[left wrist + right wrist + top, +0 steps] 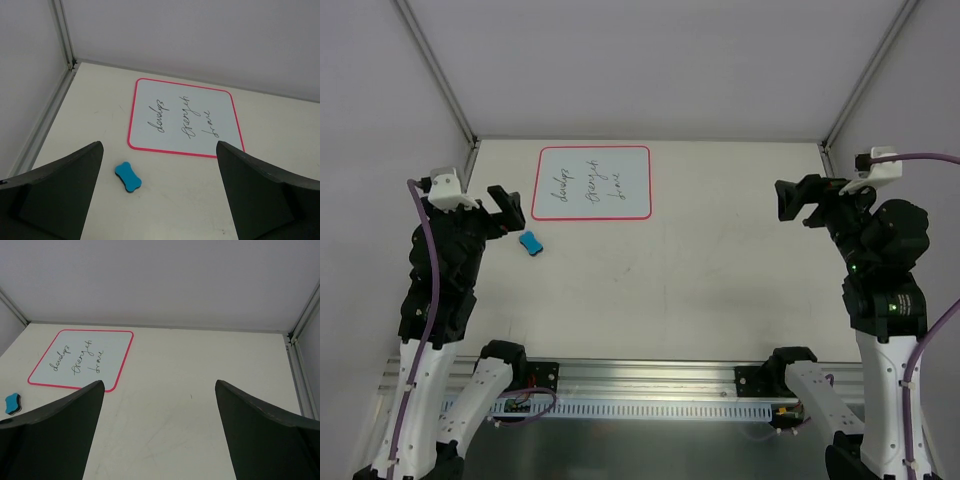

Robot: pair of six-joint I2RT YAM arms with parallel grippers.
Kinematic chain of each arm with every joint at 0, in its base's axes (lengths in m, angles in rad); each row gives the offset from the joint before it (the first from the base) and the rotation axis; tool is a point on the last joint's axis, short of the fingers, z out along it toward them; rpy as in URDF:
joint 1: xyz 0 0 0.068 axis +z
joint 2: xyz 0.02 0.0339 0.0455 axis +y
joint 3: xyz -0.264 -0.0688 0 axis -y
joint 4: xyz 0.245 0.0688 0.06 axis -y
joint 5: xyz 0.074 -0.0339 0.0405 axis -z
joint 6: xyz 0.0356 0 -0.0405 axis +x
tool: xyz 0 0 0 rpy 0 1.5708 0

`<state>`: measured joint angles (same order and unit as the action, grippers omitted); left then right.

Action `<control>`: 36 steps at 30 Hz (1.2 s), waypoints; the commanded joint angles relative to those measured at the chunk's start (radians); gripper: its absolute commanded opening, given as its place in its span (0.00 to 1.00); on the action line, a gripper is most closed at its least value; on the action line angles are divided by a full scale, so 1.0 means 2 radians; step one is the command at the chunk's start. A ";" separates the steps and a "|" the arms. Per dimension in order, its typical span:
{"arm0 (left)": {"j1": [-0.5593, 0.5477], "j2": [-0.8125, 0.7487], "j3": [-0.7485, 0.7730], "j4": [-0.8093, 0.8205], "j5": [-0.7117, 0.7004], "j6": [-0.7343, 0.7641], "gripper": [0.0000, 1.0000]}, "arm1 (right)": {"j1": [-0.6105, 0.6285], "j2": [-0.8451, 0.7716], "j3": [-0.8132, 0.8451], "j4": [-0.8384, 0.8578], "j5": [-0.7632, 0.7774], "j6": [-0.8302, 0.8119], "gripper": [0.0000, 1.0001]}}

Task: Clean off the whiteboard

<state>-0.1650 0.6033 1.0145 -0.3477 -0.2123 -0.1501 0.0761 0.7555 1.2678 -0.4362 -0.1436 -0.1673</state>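
white table (720, 280), pale walls on three sides. top view: whiteboard (591, 182) lay flat at far left, bearing three lines of dark script; blue eraser (531, 244) near its near-left corner, not touching. left gripper (504, 211) and right gripper (794, 200) hovered, empty. left wrist view: fingers (65, 190) spread wide, whiteboard beyond them. right wrist view: fingers (260, 430) spread wide, whiteboard far left.

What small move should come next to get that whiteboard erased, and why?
Probably lower the left hand onto the blue eraser and close on it. The whiteboard bears three lines of writing, that hand is open and empty, and the eraser lies loose right beside it.
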 commanded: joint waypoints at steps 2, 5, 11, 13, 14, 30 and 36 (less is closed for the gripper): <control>-0.004 0.037 0.001 0.014 0.013 -0.017 0.99 | -0.003 0.015 -0.012 0.023 -0.014 0.034 0.99; -0.005 0.074 0.006 0.014 0.019 -0.029 0.99 | -0.003 0.029 -0.024 0.023 -0.019 0.077 0.99; -0.005 0.186 0.018 0.015 0.027 -0.071 0.99 | -0.003 0.075 -0.039 0.023 -0.097 0.082 0.99; -0.004 0.253 0.033 0.014 0.034 -0.093 0.99 | -0.003 0.090 -0.045 0.022 -0.098 0.101 0.99; -0.004 0.276 0.040 0.015 0.036 -0.102 0.99 | -0.003 0.095 -0.052 0.022 -0.098 0.109 0.99; -0.013 0.675 0.255 0.017 0.068 -0.150 0.80 | -0.003 0.115 -0.117 0.023 -0.133 0.119 0.99; -0.028 0.711 0.241 0.016 0.063 -0.144 0.66 | -0.003 0.103 -0.138 0.023 -0.135 0.122 0.99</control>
<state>-0.2024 2.0094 1.4876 -0.3191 -0.0803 -0.4347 0.0761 0.9958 1.0019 -0.4232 -0.3870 0.0624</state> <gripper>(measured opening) 0.678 0.990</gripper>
